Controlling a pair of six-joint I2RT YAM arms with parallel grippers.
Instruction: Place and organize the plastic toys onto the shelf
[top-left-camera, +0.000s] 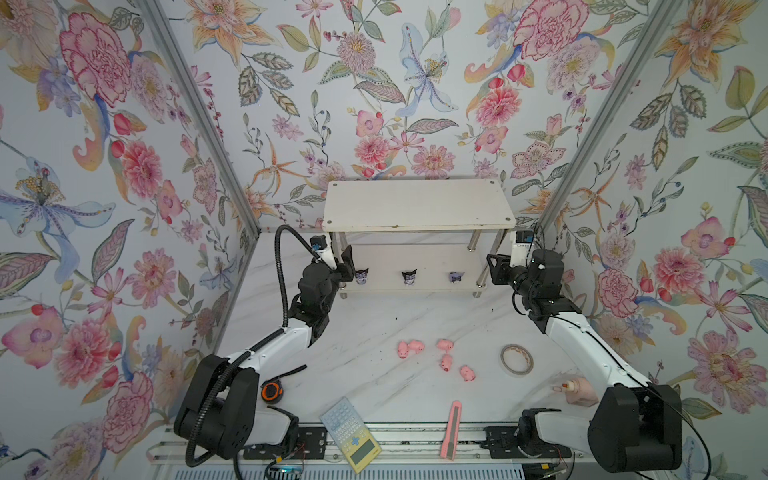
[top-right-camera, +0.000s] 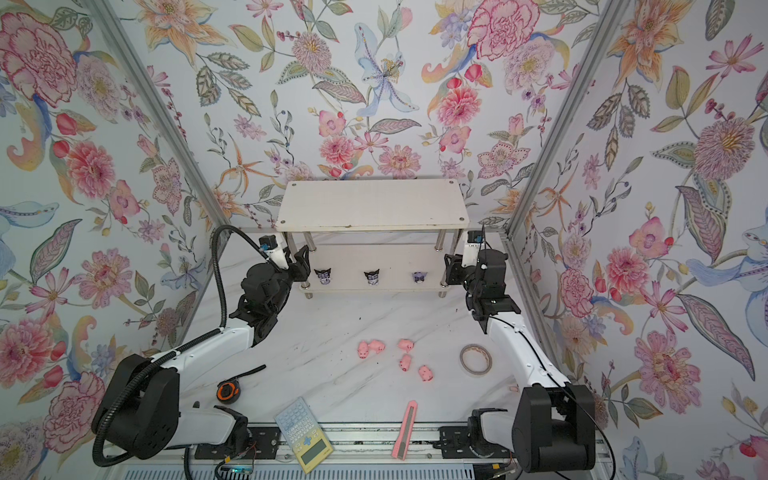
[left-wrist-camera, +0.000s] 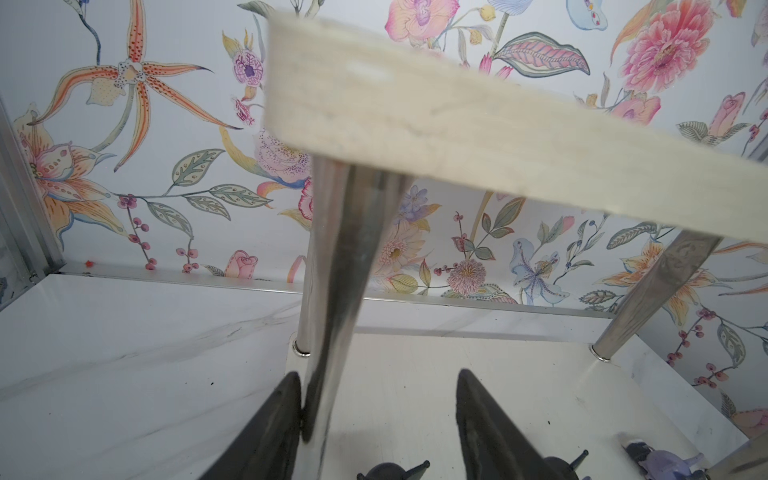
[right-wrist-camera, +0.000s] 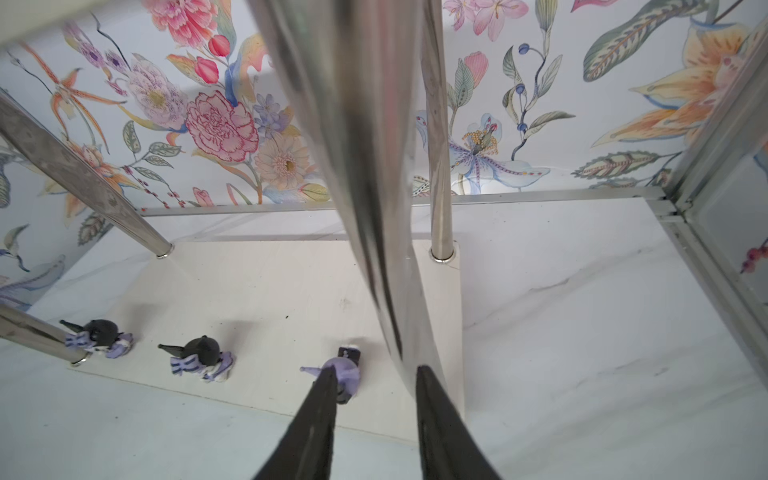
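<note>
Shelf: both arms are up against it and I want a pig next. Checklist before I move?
1. Left gripper free of the shelf: not ok, its fingers stand apart around a front leg.
2. Right gripper free: not ok, fingers apart around the other front leg.
3. Toy held in either: ok, none.
4. Three figurines upright on the lower board: ok.
5. Five pigs in view on the table: ok.
6. Pigs apart for a single pick: not ok, one pair appears to touch.

Three figurines (top-left-camera: 409, 277) on shelf (top-left-camera: 417, 203) lower board; five pigs (top-left-camera: 446, 362) on table (top-left-camera: 374, 324) before shelf.
</note>
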